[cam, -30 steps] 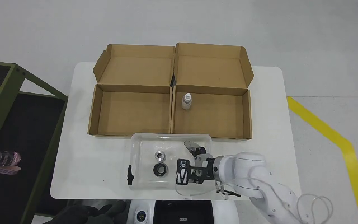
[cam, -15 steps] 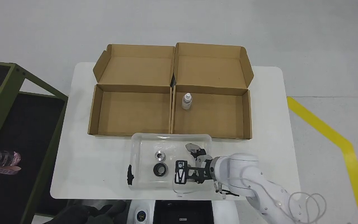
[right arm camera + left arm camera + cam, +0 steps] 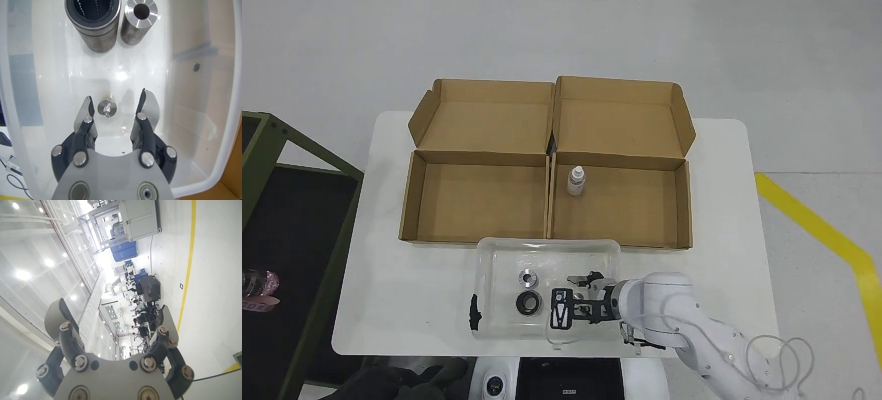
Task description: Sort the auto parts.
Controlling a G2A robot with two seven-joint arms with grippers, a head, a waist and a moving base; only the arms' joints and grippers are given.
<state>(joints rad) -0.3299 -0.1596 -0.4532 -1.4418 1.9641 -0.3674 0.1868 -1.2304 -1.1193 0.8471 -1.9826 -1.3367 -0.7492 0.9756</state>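
Two grippers: R gripper (image 3: pixel 115 100) sits spread open low inside the clear bin (image 3: pixel 542 242), gripping nothing. L gripper (image 3: pixel 113 306) is also wide open and empty, up in the air, aimed off into the room.
Target part: small metal fitting (image 3: pixel 107 109) stands on the bin floor between the R fingers. It's off-centre, nearly against one finger pad (image 3: pixel 91 106) and well apart from the other.
Ahead of R fingertips: dark linear bearing (image 3: pixel 99 28) and steel sleeve (image 3: pixel 137 22), both upright and side by side. Can't tell if they touch.
Off to the hand's side, past the bin wall: two open cardboard boxes. The left box (image 3: pixel 477 200) shows bare cardboard; the right box (image 3: pixel 632 205) has a white bottle (image 3: pixel 577 181) standing in it.
Step, my guess: about to close on the fitting; sorting looks barely begun.
Risk 1: the near finger meets the fitting first, since it's off-centre. It could get shoved or tipped on the slick plastic before the far finger arrives, and the jaws would shut on air.
Risk 2: part is tiny and smooth, so a pinch high on it could let it slip out during the lift.
Risk 3: any more travel fwd could knock the bearing or sleeve over.
Vs 1 s ago: R arm has slid further into the bin, closer to bearing and sleeve. Parts, boxes and bottle unmoved.
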